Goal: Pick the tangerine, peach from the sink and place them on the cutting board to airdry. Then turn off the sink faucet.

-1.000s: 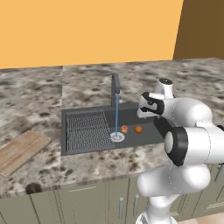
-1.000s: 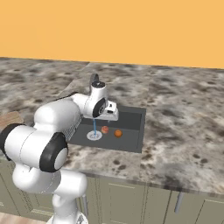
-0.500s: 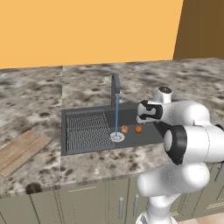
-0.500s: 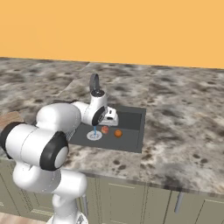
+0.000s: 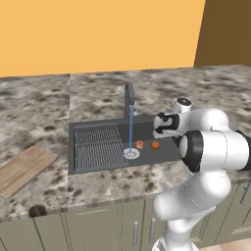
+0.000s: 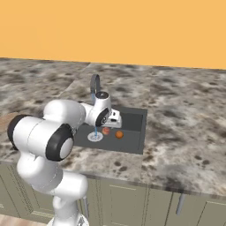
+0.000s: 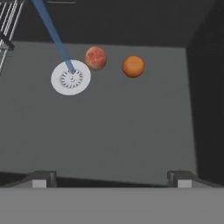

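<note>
We see a plain orange tangerine (image 7: 133, 66) beside a reddish-pink, pale-patched peach (image 7: 96, 57) in the dark sink (image 7: 131, 131); our jaws are spread wide, empty.

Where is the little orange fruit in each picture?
Left base view: the tangerine lies in the sink, right of the peach.
Right base view: tangerine, right of the peach.
Hand view: tangerine, upper middle.
Shared landmark: the round silver drain beside the peach.
</note>
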You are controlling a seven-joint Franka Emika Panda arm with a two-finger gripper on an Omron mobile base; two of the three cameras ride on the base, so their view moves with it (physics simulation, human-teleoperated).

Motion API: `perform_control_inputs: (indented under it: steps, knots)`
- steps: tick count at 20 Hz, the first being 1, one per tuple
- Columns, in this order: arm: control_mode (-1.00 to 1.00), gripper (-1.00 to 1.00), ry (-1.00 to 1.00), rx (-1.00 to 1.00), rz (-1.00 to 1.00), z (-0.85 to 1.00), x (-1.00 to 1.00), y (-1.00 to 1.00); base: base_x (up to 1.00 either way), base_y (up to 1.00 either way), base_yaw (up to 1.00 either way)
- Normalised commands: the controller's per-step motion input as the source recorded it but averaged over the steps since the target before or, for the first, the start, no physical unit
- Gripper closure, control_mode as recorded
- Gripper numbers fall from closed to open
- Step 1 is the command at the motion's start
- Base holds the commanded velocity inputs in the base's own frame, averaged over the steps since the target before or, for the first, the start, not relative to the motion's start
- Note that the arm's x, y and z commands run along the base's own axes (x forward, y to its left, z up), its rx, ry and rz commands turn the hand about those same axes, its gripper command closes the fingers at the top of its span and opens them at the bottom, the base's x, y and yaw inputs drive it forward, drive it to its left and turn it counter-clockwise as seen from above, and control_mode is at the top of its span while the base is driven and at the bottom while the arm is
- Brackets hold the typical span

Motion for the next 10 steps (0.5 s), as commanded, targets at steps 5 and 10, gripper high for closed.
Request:
perform_control_inputs:
  steps: [5, 10]
  knots:
    - [-1.0, -1.0, 0.0, 0.0, 0.0, -0.3, 0.2, -0.04, 0.0, 0.0, 0.0]
    - [-1.0, -1.0, 0.0, 0.0, 0.0, -0.3, 0.23, -0.01, 0.0, 0.0, 0.0]
